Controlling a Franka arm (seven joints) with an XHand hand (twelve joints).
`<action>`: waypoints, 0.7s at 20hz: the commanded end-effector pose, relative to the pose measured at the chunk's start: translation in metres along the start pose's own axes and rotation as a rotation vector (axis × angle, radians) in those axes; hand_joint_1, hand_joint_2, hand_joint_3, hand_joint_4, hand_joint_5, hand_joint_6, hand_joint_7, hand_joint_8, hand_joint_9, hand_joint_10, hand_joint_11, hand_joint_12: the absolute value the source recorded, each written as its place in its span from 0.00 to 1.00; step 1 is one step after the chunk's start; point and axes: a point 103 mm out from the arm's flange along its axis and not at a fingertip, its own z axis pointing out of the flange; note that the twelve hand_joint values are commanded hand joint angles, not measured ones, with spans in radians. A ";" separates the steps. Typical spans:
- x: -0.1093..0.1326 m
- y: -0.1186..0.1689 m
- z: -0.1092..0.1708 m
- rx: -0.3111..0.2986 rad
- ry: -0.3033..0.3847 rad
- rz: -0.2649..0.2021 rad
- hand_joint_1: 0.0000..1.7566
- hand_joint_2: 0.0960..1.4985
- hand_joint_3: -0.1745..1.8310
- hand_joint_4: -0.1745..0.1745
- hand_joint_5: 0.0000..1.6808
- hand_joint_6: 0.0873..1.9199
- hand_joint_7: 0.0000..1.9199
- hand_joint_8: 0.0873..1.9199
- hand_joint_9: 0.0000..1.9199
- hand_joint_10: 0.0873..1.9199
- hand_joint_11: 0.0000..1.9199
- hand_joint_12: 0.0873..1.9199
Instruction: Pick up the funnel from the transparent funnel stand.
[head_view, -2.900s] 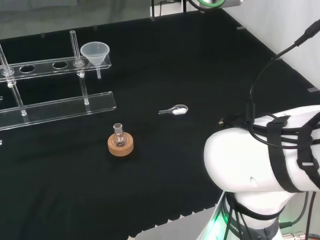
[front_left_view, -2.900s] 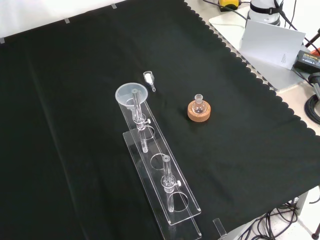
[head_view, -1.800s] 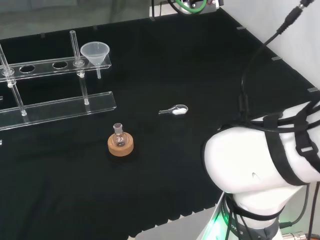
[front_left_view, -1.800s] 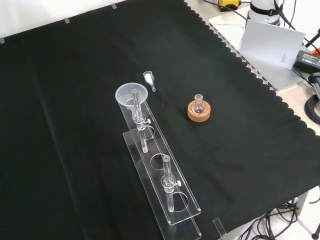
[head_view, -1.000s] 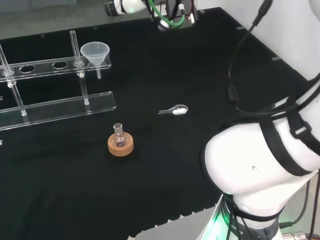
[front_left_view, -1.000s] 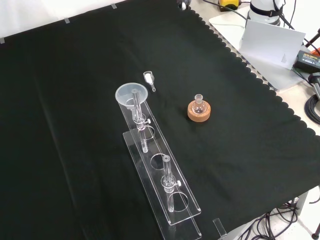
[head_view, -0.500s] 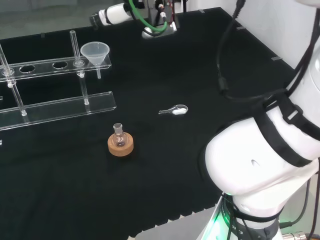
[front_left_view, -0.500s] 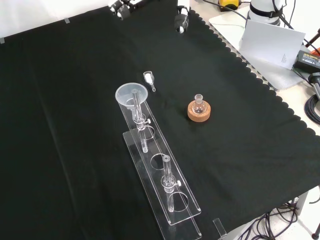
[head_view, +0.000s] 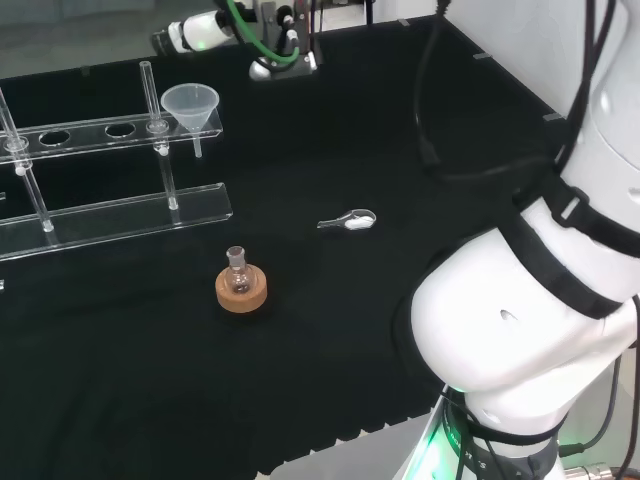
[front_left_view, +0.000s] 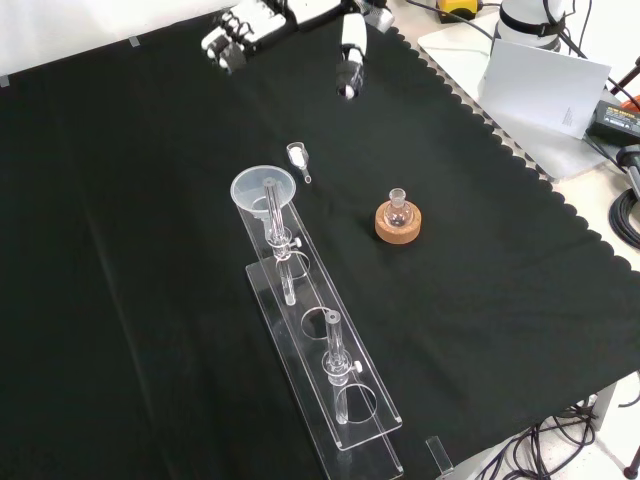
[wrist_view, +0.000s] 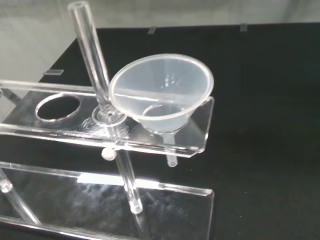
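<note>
Front view, left to right. Hand (front_left_view: 262, 22) at top centre, above cloth, fingers (front_left_view: 222, 42) and thumb spread apart, holding nothing, well apart from funnel. Funnel (front_left_view: 263, 187) mid-frame, seated in end hole of transparent funnel stand (front_left_view: 345, 395), which runs toward lower right. Small scoop (front_left_view: 297, 155) just above funnel, contents hard to tell. Small flask (front_left_view: 398, 209) on cork ring (front_left_view: 397, 227) right of centre.

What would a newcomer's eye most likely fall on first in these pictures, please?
Probably the funnel, seated in the end hole of the transparent funnel stand that runs long across the black cloth. Next, the hand at the front view's top, fingers straight and thumb spread, apart from the funnel. Then the small flask on its cork ring, right of the stand in that view.
</note>
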 end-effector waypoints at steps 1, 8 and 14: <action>0.022 0.020 0.021 0.051 -0.017 -0.002 0.16 0.44 0.10 0.63 0.00 0.00 0.00 0.00 0.00 0.00 0.00 0.39; 0.016 0.028 0.027 0.059 -0.026 0.005 0.15 0.44 0.09 0.63 0.00 0.00 0.00 0.00 0.00 0.00 0.00 0.03; -0.005 0.029 0.032 0.088 -0.033 -0.006 0.14 0.42 0.09 0.64 0.00 0.00 0.00 0.00 0.00 0.00 0.00 0.00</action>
